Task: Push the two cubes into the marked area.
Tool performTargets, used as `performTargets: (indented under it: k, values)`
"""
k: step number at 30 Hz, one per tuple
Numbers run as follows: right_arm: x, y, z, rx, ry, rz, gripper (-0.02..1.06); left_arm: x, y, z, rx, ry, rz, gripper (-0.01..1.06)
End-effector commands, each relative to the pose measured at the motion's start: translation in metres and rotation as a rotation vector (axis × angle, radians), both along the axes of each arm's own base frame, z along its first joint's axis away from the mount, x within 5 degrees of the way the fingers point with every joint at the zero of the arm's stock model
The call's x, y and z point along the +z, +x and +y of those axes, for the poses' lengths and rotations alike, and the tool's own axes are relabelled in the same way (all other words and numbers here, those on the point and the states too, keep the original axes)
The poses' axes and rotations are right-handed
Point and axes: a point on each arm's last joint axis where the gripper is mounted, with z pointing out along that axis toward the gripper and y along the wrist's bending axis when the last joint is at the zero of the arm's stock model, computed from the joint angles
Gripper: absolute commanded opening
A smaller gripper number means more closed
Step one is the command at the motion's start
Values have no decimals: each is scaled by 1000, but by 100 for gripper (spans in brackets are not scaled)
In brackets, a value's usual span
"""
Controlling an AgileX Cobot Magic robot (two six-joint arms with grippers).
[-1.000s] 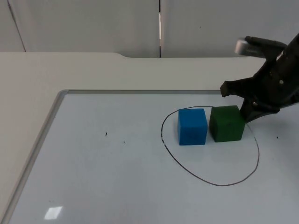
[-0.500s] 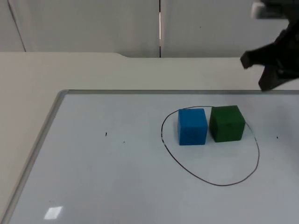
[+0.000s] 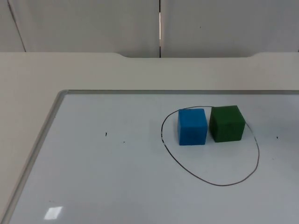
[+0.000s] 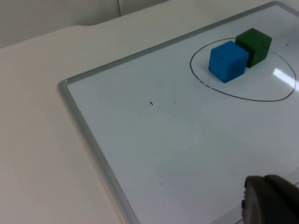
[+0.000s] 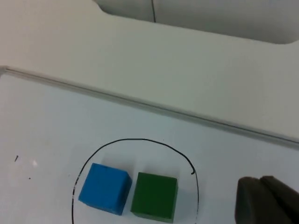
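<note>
Whiteboard (image 3: 117,186) flat on the worktop (image 3: 70,70), nearest the camera, carrying a hand-drawn ring (image 3: 219,184) at right of centre in the top frame. Inside that ring, toward its far edge: blue cube (image 3: 192,126) and green cube (image 3: 227,123) side by side, nearly touching, green to the frame's right, its far right corner about on the line. Beyond them, bare board, then partition wall (image 3: 93,23). Left pincer (image 4: 271,200) and right pincer (image 5: 264,198) drawn well back from both cubes; grip state: both shut, empty. Judged done or nearly so.
</note>
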Motion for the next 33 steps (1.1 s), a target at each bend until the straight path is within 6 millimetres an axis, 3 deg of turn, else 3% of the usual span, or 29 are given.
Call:
performTargets:
  k: [1,10,13,17,26,33]
  values:
    - [6,-12,-3,14,-8,-36,0,-2,-1,0,-1,2,3,0]
    - [22,-74,-21,14,25,-150,0,-2,-1,0,-1,2,3,0]
    - [22,-84,-24,14,29,-163,0,-2,-1,0,-1,2,3,0]
    - [18,-103,-30,14,35,-182,0,-2,-1,0,-1,2,3,0]
    - [-13,-149,-43,16,41,-190,0,-2,-1,0,-1,2,3,0]
    - [-20,-180,-51,22,54,-216,0,-2,-1,0,-1,2,3,0]
